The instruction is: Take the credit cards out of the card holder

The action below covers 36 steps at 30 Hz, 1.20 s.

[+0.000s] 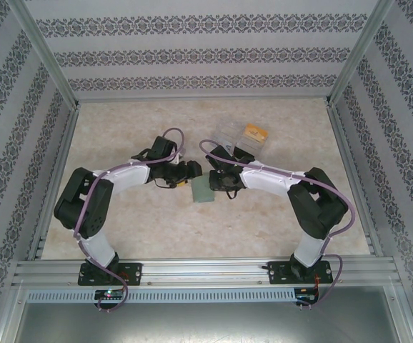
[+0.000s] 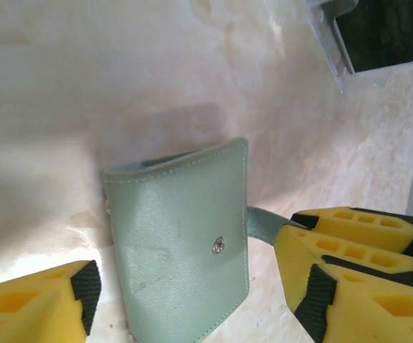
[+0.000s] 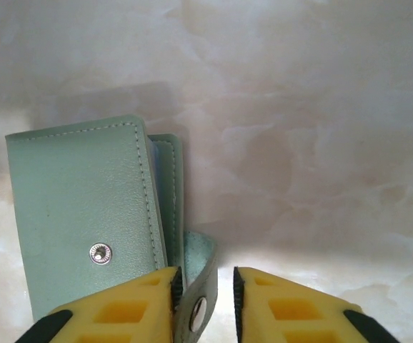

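Evidently this is the opening step: the card holder (image 1: 201, 191) lies folded mid-table, with the left gripper (image 2: 192, 289) spread wide astride it, gripping nothing. At its 3 o'clock the snap tab (image 3: 198, 313) sits within the right gripper (image 3: 205, 286) (nearly closed; whether it pinches, I cannot tell). Next, the flap needs peeling back. The credit cards are hidden, presumably inside.

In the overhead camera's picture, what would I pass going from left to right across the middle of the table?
left arm → left fingers → card holder → right fingers → right arm. The clear tray further back overlaps the right fingers, so I leave it out.
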{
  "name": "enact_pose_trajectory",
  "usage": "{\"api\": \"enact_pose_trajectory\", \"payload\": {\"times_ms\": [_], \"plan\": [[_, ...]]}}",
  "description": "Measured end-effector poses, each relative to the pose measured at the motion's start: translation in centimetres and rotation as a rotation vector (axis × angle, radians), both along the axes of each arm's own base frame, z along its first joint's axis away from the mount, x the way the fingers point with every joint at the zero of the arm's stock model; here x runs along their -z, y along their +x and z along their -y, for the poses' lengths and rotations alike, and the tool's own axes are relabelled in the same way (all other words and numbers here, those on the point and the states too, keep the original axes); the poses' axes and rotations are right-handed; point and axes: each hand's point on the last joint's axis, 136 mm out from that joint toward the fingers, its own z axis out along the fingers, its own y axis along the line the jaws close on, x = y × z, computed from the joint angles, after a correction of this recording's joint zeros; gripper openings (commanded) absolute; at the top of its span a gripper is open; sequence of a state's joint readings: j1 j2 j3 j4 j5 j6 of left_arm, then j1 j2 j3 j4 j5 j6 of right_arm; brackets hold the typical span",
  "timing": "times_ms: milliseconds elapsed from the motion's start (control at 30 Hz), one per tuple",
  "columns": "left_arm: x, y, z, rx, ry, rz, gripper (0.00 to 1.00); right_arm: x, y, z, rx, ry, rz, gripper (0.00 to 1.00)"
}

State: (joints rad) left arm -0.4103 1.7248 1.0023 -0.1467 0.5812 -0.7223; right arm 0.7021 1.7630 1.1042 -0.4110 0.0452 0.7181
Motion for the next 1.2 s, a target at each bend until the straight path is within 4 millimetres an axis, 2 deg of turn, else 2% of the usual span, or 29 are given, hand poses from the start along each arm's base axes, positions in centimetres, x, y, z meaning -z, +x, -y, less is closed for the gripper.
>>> {"api": "enact_pose_trajectory", "payload": {"times_ms": [200, 367, 433, 533, 633, 767, 933, 1033, 1200], "plan": [[-1.5, 1.4, -3.5, -0.100, 0.103, 0.066, 1.00, 0.2, -0.1, 0.1, -0.016, -0.013, -0.006, 0.09], [-3.9, 2.4, -6.9, -0.184, 0.188, 0.159, 0.99, -0.5, 0.0, 0.0, -0.040, -0.015, 0.011, 0.08], [-5.1, 2.9, -8.4, -0.230, 0.212, 0.204, 0.99, -1.7, 0.1, -0.4, -0.058, 0.009, 0.036, 0.08], [-6.6, 3.1, -10.9, -0.299, 0.255, 0.273, 0.99, -4.6, 0.1, -1.6, -0.104, 0.081, 0.090, 0.07], [-7.6, 3.0, -12.7, -0.350, 0.297, 0.320, 0.99, -7.4, 0.1, -4.0, -0.167, 0.160, 0.137, 0.07], [-8.3, 3.0, -13.9, -0.378, 0.331, 0.363, 0.99, -9.3, -0.4, -7.6, -0.249, 0.235, 0.170, 0.06], [-7.8, 2.5, -14.7, -0.384, 0.372, 0.375, 0.99, -8.8, -0.6, -10.1, -0.294, 0.253, 0.164, 0.05], [-7.3, 2.1, -14.9, -0.381, 0.385, 0.370, 0.99, -8.0, -0.3, -10.2, -0.284, 0.237, 0.157, 0.05], [-7.0, 1.4, -15.1, -0.374, 0.389, 0.374, 0.99, -7.8, 0.9, -8.7, -0.232, 0.204, 0.174, 0.05]]}}
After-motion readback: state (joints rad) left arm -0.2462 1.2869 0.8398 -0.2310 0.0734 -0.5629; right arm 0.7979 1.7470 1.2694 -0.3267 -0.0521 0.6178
